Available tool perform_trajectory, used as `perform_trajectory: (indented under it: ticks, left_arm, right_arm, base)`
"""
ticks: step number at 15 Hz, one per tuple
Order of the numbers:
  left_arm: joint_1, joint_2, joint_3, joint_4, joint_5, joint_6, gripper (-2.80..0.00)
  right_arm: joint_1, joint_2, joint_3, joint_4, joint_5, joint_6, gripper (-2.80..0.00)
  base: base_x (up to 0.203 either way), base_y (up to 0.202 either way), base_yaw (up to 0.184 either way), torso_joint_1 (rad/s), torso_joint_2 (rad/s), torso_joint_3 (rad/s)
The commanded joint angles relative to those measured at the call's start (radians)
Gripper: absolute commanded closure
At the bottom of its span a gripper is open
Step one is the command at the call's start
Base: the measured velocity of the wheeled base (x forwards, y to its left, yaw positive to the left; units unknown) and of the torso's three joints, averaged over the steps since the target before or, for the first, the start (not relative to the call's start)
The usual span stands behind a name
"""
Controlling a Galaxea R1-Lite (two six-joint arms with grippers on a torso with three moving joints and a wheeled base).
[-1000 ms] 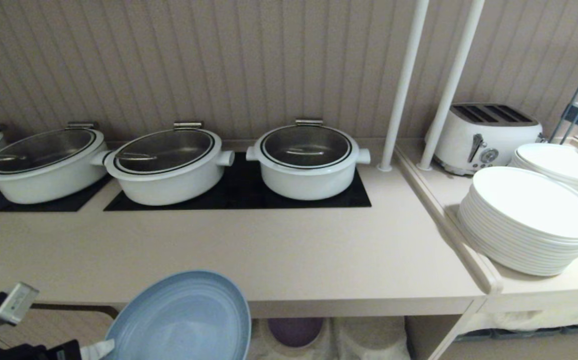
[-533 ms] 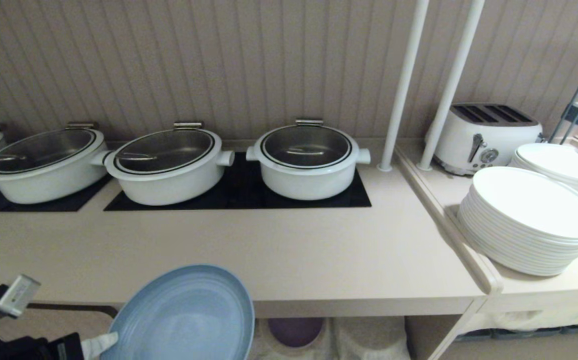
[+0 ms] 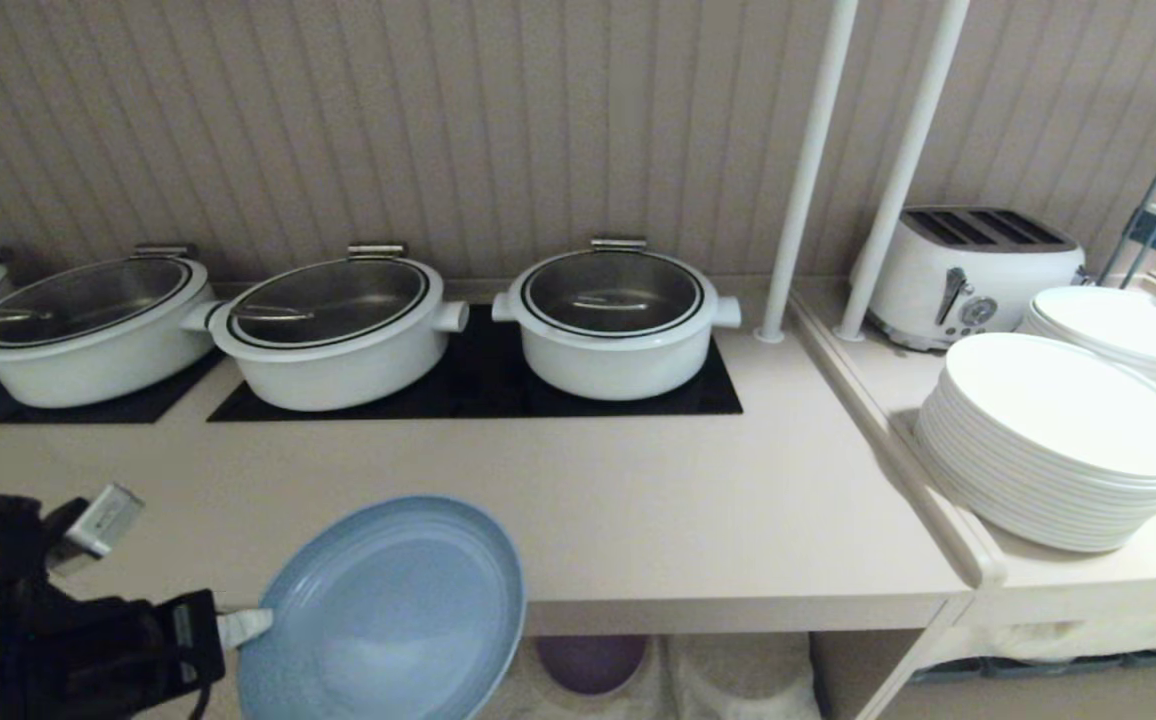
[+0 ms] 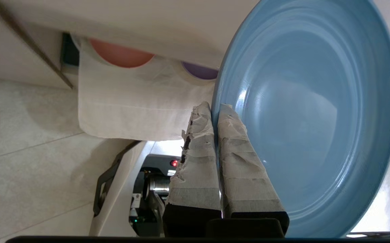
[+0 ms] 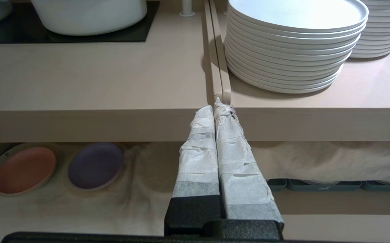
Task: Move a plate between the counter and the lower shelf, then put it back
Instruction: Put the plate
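Blue and glossy, the plate [image 3: 388,610] hung at the near left of the head view, pinched at its left rim by the left hand [image 3: 243,626]. Most of it stood out in front of the tabletop [image 3: 638,500], its far edge overlapping the thick front edge, level with the top or just above it. If that far edge sat too low as it went in, I judged it could catch the front edge and lever the plate out of so small a bite. The pots [image 3: 616,318] and the stack of white plates [image 3: 1058,440] stood well apart.

From the left wrist view, the taped fingers [image 4: 228,162] were pressed onto the rim alone, with the whole plate cantilevered beyond them, so a jolt could make it tilt or slip. Below lay the shelf [image 4: 124,104] with its white cloth, a pink plate [image 4: 120,55] and a purple plate [image 4: 200,71].

From the right wrist view, the right hand [image 5: 219,106] was parked near the front edge, its fingers pressed together on nothing.
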Motion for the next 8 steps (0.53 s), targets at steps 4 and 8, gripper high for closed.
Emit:
perform_trajectory:
  ticks: [4,8]
  left_arm:
    - [-0.083,0.221,-0.145,-0.007,0.000,-0.003,0.00]
    - [-0.140,0.389,-0.271,-0.011,0.006,0.001,0.00]
  right_arm:
    - [0.000,0.000,0.000,0.000,0.000,-0.001,0.00]
    - [0.000,0.000,0.000,0.000,0.000,0.000,0.00]
  base:
    - [0.000,0.000,0.000,0.000,0.00,0.000]
    - [0.000,0.000,0.000,0.000,0.00,0.000]
